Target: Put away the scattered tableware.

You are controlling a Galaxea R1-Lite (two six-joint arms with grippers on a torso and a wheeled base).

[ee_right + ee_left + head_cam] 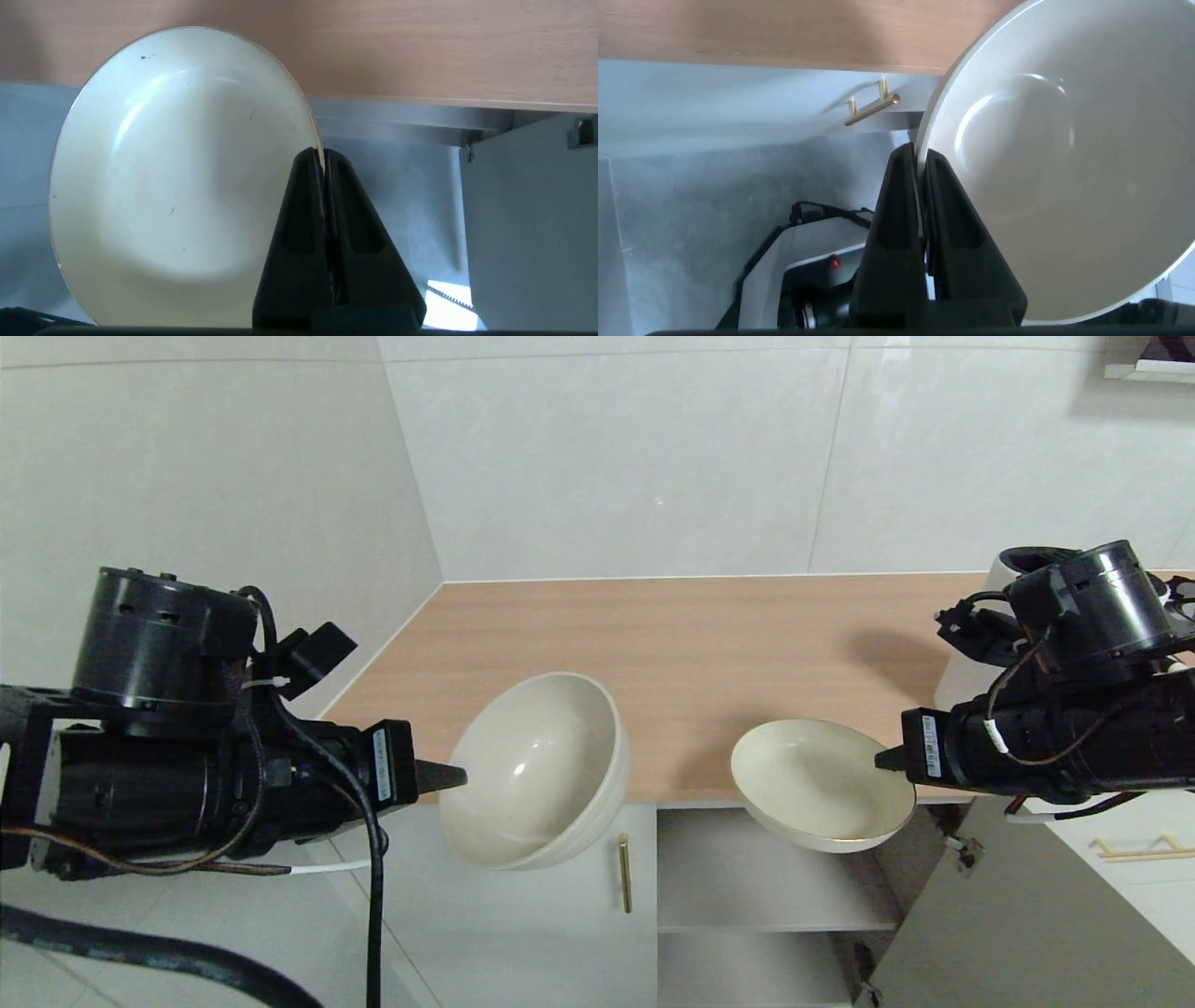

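My left gripper (pixel 457 776) is shut on the rim of a deep cream bowl (pixel 537 770), held tilted in the air in front of the wooden counter's front edge. In the left wrist view its fingers (pixel 901 210) pinch the bowl's rim (pixel 1064 159). My right gripper (pixel 887 761) is shut on the rim of a shallow cream dish (pixel 817 784), held over the open cabinet. The right wrist view has the dish (pixel 177 177) clamped between the fingertips (pixel 322 182).
The wooden counter (pixel 691 644) runs back to a tiled wall. Below it an open cabinet (pixel 756 868) has a shelf, with its door (pixel 1008 915) swung out at the right. A closed door with a gold handle (pixel 624 873) stands left of the opening.
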